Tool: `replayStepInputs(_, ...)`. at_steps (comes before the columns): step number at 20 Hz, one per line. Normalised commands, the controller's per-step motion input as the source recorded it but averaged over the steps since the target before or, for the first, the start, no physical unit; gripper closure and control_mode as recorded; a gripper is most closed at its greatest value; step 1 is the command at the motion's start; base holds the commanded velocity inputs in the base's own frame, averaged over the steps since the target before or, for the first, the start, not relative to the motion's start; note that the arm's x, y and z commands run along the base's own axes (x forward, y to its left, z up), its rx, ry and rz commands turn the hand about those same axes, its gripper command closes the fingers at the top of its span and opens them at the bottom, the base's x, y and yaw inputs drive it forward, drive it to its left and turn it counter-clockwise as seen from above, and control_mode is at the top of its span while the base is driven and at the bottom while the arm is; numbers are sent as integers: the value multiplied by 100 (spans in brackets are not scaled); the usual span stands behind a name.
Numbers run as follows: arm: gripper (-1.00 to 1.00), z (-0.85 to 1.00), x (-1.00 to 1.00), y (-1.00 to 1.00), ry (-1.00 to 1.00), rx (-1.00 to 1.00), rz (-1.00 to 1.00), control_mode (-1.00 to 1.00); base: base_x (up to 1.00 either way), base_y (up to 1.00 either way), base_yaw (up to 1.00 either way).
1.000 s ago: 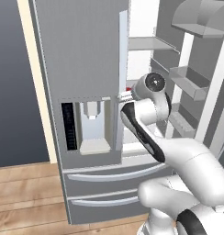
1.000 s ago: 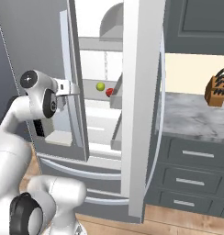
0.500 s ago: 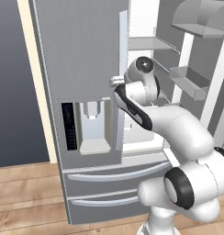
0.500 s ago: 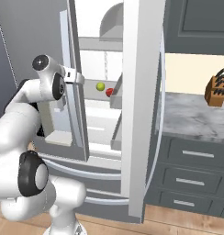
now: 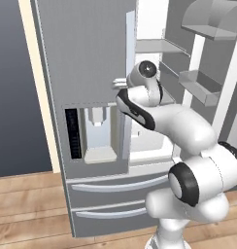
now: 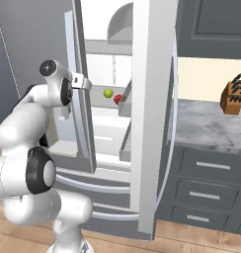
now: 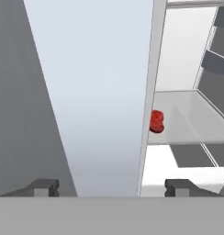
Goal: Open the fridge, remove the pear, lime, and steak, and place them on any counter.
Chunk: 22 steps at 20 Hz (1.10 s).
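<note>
Pincer: pincer point(image 7: 108, 186) gapes wide, empty, its two tips either side of the left door's inner edge point(image 7: 148, 92), right up against it.
Fridge: fridge point(image 5: 86, 58) shows its left door shut and its right door point(image 6: 152, 113) swung wide open.
Steak: one red steak point(image 7: 156, 121) sits on a white shelf, half cut off by that door edge in the hand view; a red speck point(image 6: 117, 99) from the right base.
Lime: one yellow-green lime point(image 6: 108, 92) just beside the steak on the same shelf.
Hard to make out: much of the shelf is hidden behind the doors; I can't pick out a pear.
Counter: marbled counter point(image 6: 201, 123) to the right, one knife block point(image 6: 232, 97) on it.
</note>
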Motion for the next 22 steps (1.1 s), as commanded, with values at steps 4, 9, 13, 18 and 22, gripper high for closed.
replayStepInputs(4, 100, -5, 9, 49, -6, -2, 4, -100, 0, 0, 0)
replayStepInputs(9, 100, 0, -81, 100, -1, -6, 20, -100, 0, 0, 0)
replayStepInputs(13, 100, 0, -100, 100, 0, -6, 27, -100, 0, 0, 0)
replayStepInputs(18, 100, 5, -100, 100, 3, -1, 31, -100, 0, 0, 0)
replayStepInputs(22, 100, 7, -100, 100, 4, -4, 29, -100, 0, 0, 0)
